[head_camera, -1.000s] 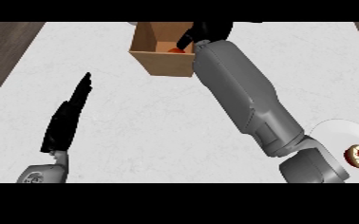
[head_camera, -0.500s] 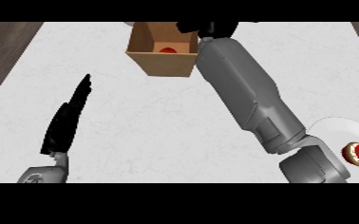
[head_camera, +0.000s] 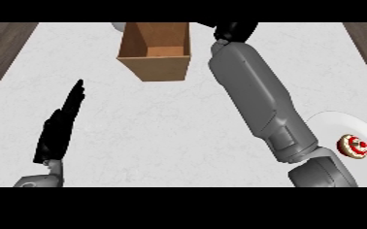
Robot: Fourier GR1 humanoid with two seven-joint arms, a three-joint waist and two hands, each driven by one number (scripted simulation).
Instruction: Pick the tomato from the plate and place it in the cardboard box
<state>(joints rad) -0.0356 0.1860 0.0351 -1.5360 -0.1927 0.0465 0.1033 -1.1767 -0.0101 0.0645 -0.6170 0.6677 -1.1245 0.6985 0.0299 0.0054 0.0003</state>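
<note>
Oddly, I see a small red-and-white round item on the white round plate (head_camera: 331, 122) at 4 o'clock, well apart from the brown cardboard box (head_camera: 156, 53). My right hand (head_camera: 234, 30) beside the box: grasp unreadable. Left hand (head_camera: 61, 126) rests flat, empty.

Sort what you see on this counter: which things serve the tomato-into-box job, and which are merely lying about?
Job: open brown cardboard box; black right hand beside it. No tomato shows.

Lying about: small red-and-white round item on the round white plate; open black left hand, resting at lower left.
</note>
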